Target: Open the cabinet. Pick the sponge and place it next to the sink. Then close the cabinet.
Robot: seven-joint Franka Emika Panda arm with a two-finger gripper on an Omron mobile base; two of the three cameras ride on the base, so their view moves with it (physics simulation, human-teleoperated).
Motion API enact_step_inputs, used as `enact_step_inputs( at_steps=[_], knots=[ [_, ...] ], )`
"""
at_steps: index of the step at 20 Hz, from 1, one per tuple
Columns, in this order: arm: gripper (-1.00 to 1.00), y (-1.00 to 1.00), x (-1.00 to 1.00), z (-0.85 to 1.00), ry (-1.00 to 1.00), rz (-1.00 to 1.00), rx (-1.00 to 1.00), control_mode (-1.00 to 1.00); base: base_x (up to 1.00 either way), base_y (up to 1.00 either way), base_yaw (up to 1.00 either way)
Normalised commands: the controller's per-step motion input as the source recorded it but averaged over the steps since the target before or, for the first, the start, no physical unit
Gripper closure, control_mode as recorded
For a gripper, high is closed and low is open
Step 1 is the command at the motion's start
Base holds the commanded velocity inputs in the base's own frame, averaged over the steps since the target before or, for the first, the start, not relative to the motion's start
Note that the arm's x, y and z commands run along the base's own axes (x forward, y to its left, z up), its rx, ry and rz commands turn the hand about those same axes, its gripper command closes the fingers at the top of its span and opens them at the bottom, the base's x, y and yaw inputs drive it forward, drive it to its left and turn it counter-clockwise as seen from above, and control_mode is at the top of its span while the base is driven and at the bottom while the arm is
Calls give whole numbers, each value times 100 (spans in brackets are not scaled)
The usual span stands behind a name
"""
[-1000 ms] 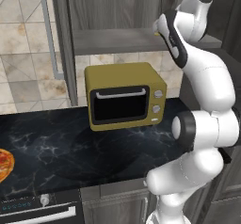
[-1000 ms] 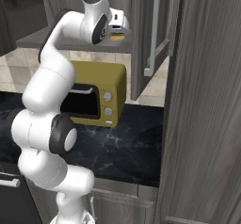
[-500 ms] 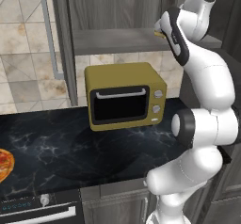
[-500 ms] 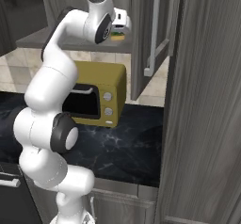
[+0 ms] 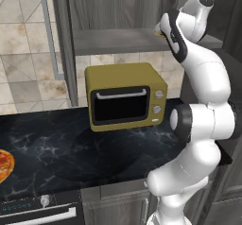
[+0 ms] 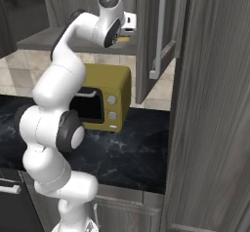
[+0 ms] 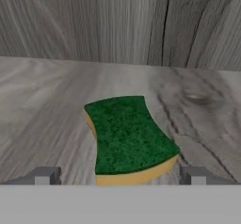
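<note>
The cabinet (image 5: 118,6) stands open, its left door (image 5: 61,44) and right door (image 6: 146,41) swung out. On its grey shelf (image 7: 52,100) lies the sponge (image 7: 129,140), green on top with a yellow body; a yellow sliver of the sponge (image 6: 124,39) also peeks out under the hand. My gripper (image 7: 120,176) is open just in front of the sponge, one fingertip (image 7: 44,175) to its left and the other to its right, neither touching it. In the right base view the hand (image 6: 129,24) is reaching over the shelf edge. The sink is out of view.
A mustard-yellow microwave (image 5: 125,96) sits on the black marble counter (image 5: 56,148) right under the shelf. A pizza (image 5: 4,165) lies at the counter's far left, above the stove front (image 5: 38,210). A tall grey panel (image 6: 210,109) stands close on the right.
The hand has moved a little further in over the shelf toward the sponge. The jaws have stayed open and the sponge has not moved.
</note>
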Motion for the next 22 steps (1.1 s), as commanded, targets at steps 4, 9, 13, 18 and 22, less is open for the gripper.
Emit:
enact_step_inputs(
  at_steps=[4, 9, 13, 18, 22],
  knots=[
    [-100, -17, 27, 1, 0, 1, 0, -100, 0, 0, 0],
    [-100, -5, 6, 11, 1, 2, 0, -100, 0, 0, 0],
    [-100, 0, 0, 0, 6, 5, 0, -100, 0, 0, 0],
    [-100, 0, 7, -11, 8, 6, 0, -100, 0, 0, 0],
    [-100, 0, 24, -10, 5, 5, 0, -100, 0, 0, 0]
  ],
)
